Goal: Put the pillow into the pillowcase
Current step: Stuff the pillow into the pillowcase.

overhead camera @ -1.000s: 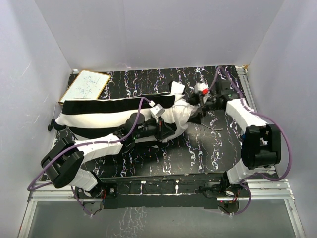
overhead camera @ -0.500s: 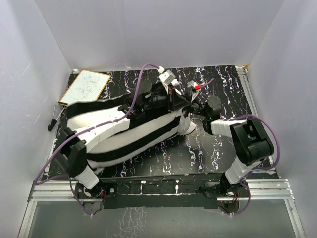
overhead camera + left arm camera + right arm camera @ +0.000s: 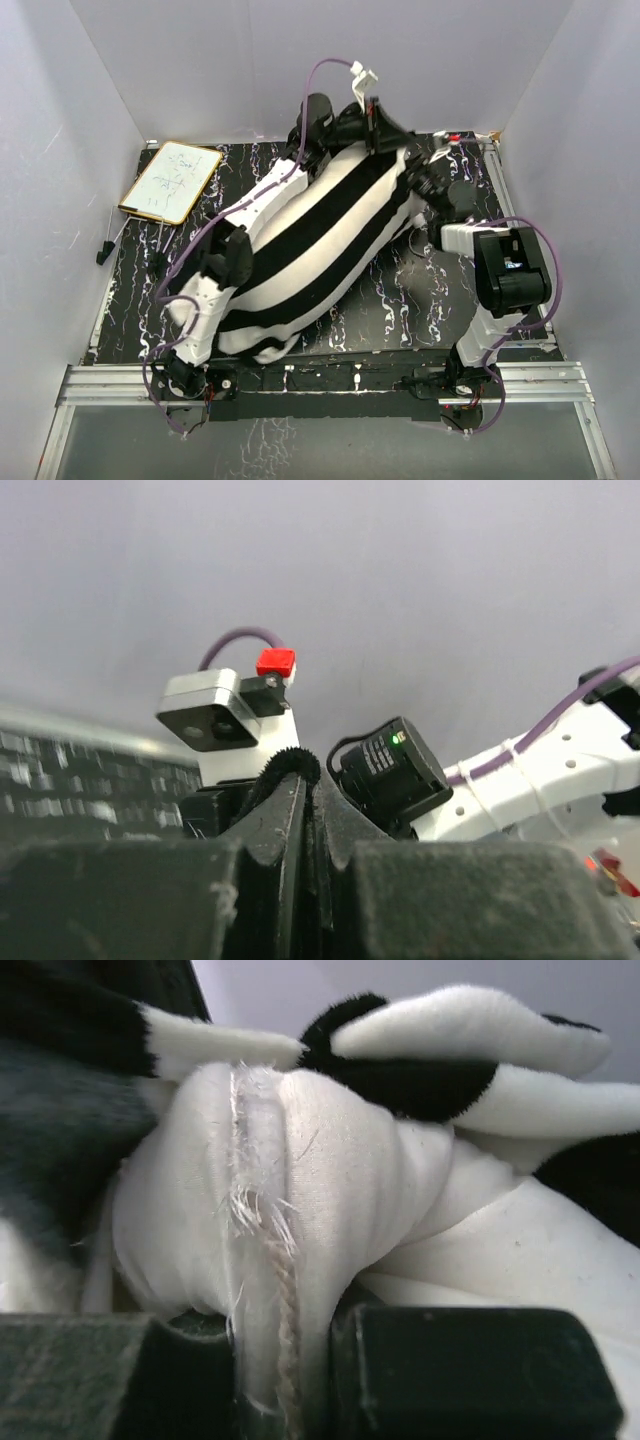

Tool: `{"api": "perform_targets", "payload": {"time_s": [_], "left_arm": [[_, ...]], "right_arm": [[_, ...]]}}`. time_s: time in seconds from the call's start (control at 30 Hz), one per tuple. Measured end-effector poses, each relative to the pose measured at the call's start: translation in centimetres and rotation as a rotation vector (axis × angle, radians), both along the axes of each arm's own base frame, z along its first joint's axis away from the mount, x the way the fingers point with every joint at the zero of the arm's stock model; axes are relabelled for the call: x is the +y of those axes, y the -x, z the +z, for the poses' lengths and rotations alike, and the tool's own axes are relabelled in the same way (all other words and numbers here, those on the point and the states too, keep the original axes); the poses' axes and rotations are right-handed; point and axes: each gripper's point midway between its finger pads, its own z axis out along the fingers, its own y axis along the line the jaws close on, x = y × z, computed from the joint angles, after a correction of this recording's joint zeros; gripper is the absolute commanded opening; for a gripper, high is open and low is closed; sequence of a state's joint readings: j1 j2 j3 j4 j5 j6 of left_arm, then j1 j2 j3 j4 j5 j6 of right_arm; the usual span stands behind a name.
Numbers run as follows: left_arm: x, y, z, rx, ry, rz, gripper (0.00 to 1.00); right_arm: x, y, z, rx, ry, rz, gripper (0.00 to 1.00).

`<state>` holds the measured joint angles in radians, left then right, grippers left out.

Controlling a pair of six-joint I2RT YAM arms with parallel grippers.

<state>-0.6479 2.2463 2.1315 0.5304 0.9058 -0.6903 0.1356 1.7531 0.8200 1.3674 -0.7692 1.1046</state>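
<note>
The black-and-white striped pillowcase (image 3: pixel 320 240) lies bulging and diagonal across the table, its far end lifted. My left gripper (image 3: pixel 385 135) is raised at that far end, shut on a black edge of the pillowcase (image 3: pixel 295 765) that pokes out above the closed jaws (image 3: pixel 310 800). Close to it is my right gripper (image 3: pixel 420 185). In the right wrist view it (image 3: pixel 285 1360) is shut on a bunched corner of the white pillow (image 3: pixel 350 1160), with a frayed seam running between the jaws. Folds of the pillowcase (image 3: pixel 450 1030) hang right above that corner. The pillowcase hides most of the pillow.
A small whiteboard (image 3: pixel 172 181) lies at the table's far left corner. The black marbled table (image 3: pixel 420 300) is closed in by white walls on three sides. A metal rail (image 3: pixel 330 385) with the arm bases runs along the near edge.
The left arm has swung up and toward the far wall, lifting the pillowcase end with it, and the bundle now lies diagonal. The right gripper has shut on the pillow's corner.
</note>
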Motion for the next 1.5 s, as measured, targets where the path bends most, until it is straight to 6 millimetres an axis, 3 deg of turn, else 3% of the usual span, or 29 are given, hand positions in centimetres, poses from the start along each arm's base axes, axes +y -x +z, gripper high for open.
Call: {"api": "perform_targets", "payload": {"time_s": [0.13, 0.27, 0.37, 0.5, 0.6, 0.7, 0.77, 0.83, 1.0, 1.07, 1.17, 1.37, 1.5], "left_arm": [[-0.9, -2.3, 5.7, -0.136, 0.137, 0.034, 0.0], [0.7, -2.5, 9.9, -0.192, 0.226, 0.119, 0.0], [2.5, -2.1, 13.2, -0.239, 0.27, 0.159, 0.0], [4.0, -2.0, 16.3, -0.3, 0.329, 0.218, 0.0], [6.3, -1.7, 19.8, -0.374, 0.398, 0.282, 0.0], [9.4, -0.9, 22.3, -0.428, 0.427, 0.312, 0.0], [10.9, 0.5, 22.1, -0.425, 0.395, 0.292, 0.0], [11.8, 2.4, 20.1, -0.385, 0.336, 0.264, 0.0], [13.4, 7.4, 10.6, -0.224, 0.173, 0.214, 0.0], [14.5, 8.9, 8.1, -0.181, 0.136, 0.222, 0.0], [16.1, 10.8, 7.3, -0.162, 0.128, 0.248, 0.0], [19.9, 16.4, 8.4, -0.156, 0.145, 0.29, 0.0], [22.4, 19.9, 6.2, -0.117, 0.104, 0.334, 0.04]], "right_arm": [[-3.7, -2.5, 5.7, -0.152, 0.038, -0.071, 0.08], [-3.6, -3.0, 11.0, -0.312, 0.16, -0.048, 0.08], [-3.2, -3.6, 13.9, -0.411, 0.265, -0.042, 0.08], [-1.4, -4.4, 19.3, -0.579, 0.451, -0.059, 0.08], [1.0, -5.2, 23.3, -0.722, 0.609, -0.127, 0.08], [3.9, -4.8, 25.3, -0.874, 0.789, -0.213, 0.08], [5.1, -3.7, 24.6, -0.936, 0.907, -0.242, 0.08], [5.3, -2.1, 22.3, -0.964, 1.003, -0.231, 0.08], [5.8, 3.1, 10.7, -0.968, 1.19, -0.002, 0.08], [7.0, 4.7, 7.9, -1.002, 1.205, 0.089, 0.08], [8.8, 6.3, 7.0, -1.064, 1.175, 0.162, 0.08], [13.8, 9.9, 6.7, -1.113, 1.059, 0.253, 0.08], [17.9, 11.0, 3.4, -1.078, 0.993, 0.388, 0.08]]}}
